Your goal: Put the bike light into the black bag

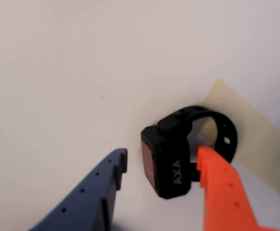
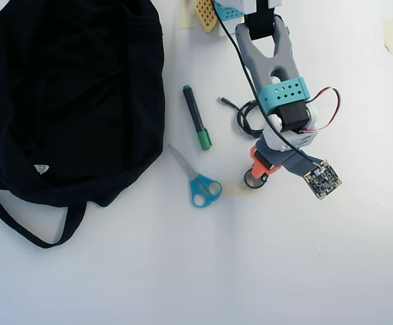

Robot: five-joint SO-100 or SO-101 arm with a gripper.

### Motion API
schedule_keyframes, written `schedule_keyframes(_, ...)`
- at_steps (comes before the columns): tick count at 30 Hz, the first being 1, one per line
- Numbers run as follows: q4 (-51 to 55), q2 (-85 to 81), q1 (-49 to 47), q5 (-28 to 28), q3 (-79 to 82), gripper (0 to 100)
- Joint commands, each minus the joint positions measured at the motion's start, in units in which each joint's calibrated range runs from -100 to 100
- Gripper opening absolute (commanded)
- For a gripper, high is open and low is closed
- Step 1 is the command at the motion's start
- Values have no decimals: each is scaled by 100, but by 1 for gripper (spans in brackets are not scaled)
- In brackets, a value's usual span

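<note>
Scissors [image 2: 200, 183] and green-capped marker [image 2: 197, 126] between end effector [image 2: 258, 175] and black bag [image 2: 71, 95].

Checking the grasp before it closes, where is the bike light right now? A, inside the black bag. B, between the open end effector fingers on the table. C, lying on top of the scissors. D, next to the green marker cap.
B: the wrist view shows the bike light between the spread fingers of the end effector, on the white table.
</note>
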Motion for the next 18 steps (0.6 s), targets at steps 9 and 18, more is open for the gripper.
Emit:
schedule_keyframes(9,-274,-64,35,25,279,19)
schedule_keyframes(18,-282,-56,57,25,377,14)
